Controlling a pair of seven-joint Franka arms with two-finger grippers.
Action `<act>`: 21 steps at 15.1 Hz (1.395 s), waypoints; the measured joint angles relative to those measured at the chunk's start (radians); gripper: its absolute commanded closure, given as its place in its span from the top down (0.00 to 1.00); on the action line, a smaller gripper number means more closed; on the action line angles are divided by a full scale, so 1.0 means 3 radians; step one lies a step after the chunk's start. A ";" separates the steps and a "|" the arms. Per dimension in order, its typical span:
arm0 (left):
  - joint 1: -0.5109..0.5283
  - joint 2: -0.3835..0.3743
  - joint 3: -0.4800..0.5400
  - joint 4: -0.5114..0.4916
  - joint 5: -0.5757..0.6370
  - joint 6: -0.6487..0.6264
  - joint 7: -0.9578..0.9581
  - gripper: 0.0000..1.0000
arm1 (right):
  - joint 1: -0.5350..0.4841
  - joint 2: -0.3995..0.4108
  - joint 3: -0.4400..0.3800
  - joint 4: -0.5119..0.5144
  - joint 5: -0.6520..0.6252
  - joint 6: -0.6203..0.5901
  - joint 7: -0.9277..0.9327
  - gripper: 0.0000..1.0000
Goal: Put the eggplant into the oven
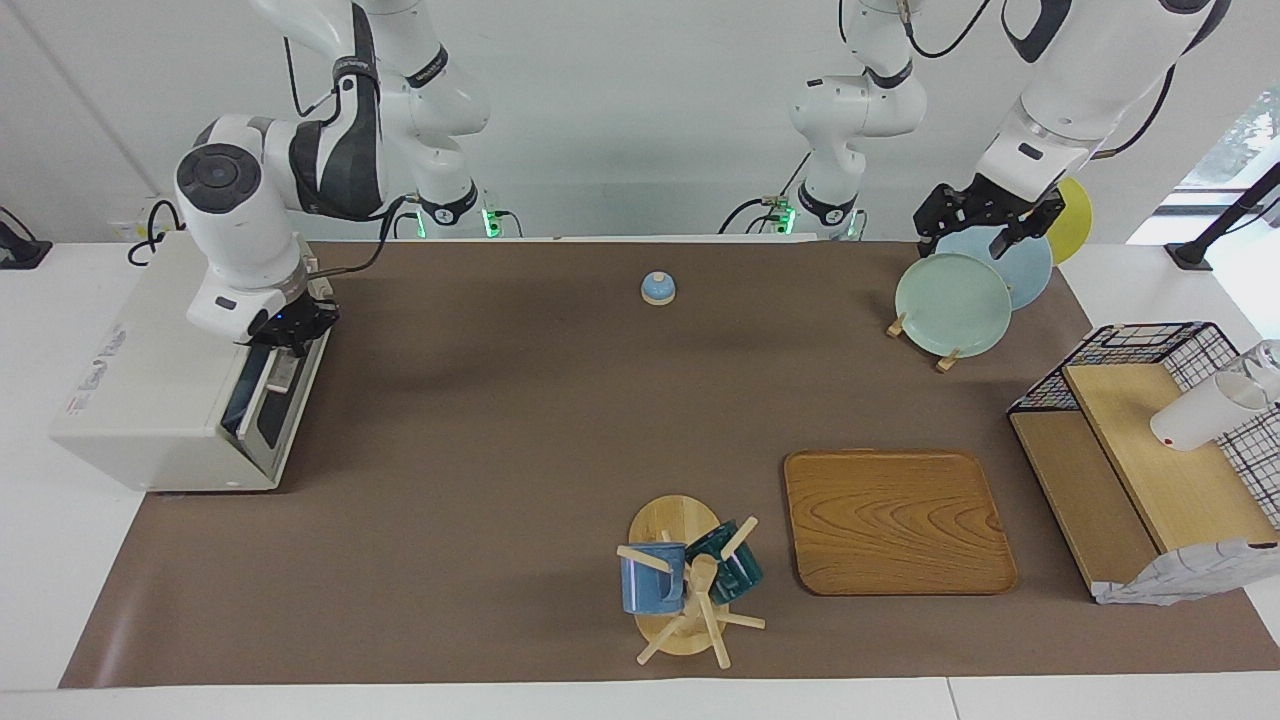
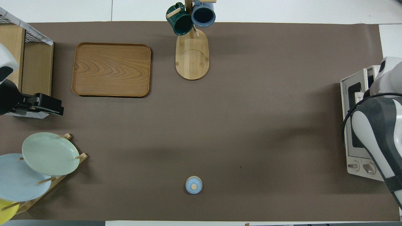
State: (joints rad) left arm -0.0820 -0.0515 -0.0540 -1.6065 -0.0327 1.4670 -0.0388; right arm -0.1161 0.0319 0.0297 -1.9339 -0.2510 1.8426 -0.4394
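**Right gripper at the oven door, eggplant out of sight**

Facing view: the oven (image 1: 150, 390) sits at the right arm's end of the table, its dark glass door nearly upright. The right gripper (image 1: 285, 345) is at the door's top edge; whether its fingers are apart or together cannot be told. The left gripper (image 1: 985, 230) waits above the plate rack (image 1: 955, 305), fingers apart and holding nothing. No eggplant is visible.

Overhead view: the right arm hides most of the oven (image 2: 353, 125). The wooden tray (image 2: 111, 69), mug tree (image 2: 191, 53) and small blue lid (image 2: 193, 185) rest on the brown mat (image 2: 251, 110)
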 measured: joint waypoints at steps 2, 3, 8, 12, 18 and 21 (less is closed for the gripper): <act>0.0000 0.0000 0.0004 0.0000 0.0000 0.0000 0.0000 1.00 | -0.0014 0.0036 0.0000 0.0146 0.0078 -0.0199 -0.0009 0.24; 0.0000 0.0000 0.0005 0.0000 0.0000 0.0000 0.0000 1.00 | -0.0014 0.0062 0.0007 0.0269 0.0201 -0.0358 -0.0009 0.31; 0.0000 0.0000 0.0005 0.0000 0.0000 0.0000 0.0000 1.00 | -0.0014 0.0061 0.0034 0.0871 0.0566 -0.0888 0.0023 1.00; 0.0009 0.0000 0.0010 0.0000 0.0000 0.0000 0.0000 1.00 | 0.0040 0.0058 0.0059 0.1087 0.0704 -0.0988 0.0507 1.00; 0.0035 0.0000 0.0012 0.0000 0.0000 0.0000 0.0000 1.00 | 0.0104 0.0081 0.0056 0.1145 0.0704 -0.1092 0.0601 1.00; 0.0035 0.0000 0.0012 0.0000 0.0000 0.0000 0.0000 1.00 | 0.0227 0.0077 0.0007 0.1180 0.0704 -0.1109 0.0684 1.00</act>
State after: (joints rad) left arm -0.0715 -0.0515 -0.0505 -1.6065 -0.0326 1.4670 -0.0389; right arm -0.0480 0.0551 0.0317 -1.5799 -0.0399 1.5101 -0.2342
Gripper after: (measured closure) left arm 0.000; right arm 0.000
